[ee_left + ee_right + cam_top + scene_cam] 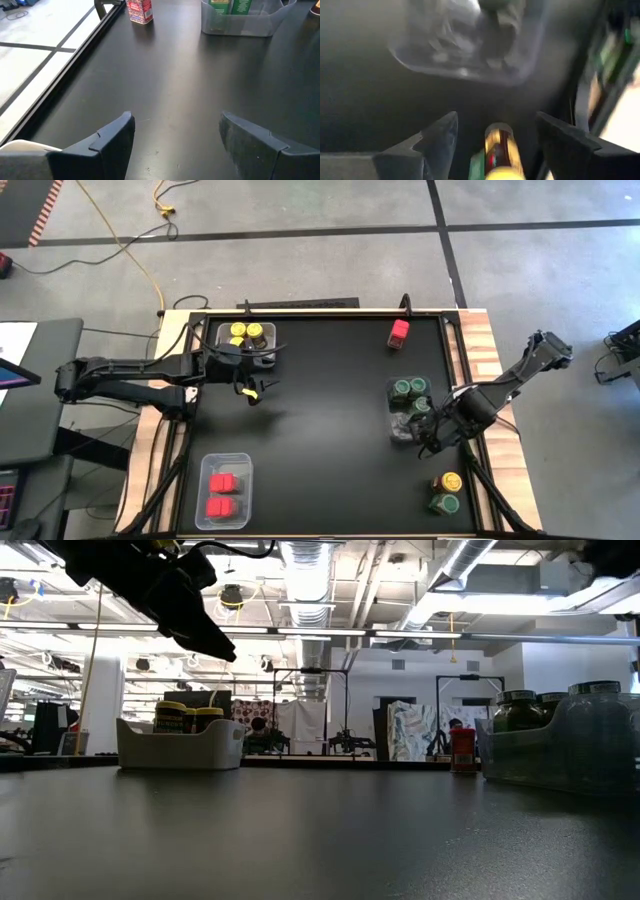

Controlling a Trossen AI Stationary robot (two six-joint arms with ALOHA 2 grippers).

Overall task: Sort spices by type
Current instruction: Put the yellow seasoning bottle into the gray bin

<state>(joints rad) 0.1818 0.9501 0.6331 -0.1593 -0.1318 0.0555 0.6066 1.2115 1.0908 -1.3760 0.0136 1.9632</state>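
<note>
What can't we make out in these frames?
- Bin of green-lidded jars: its near end sits under the right gripper in the high view, and is blurred in the right wrist view, so no count.
- Jar labels: too small from above.
- Left gripper: cut off by the low view's top edge.

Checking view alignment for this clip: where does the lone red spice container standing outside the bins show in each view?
High view: red spice container stands alone near the table's far edge, right of centre.
Low view: far right of centre, just left of the clear bin of green-lidded jars.
Left wrist view: near the table's edge rail.
Right wrist view: not in it.
Shared landmark: that clear bin, also seen in the high view and left wrist view.
</note>
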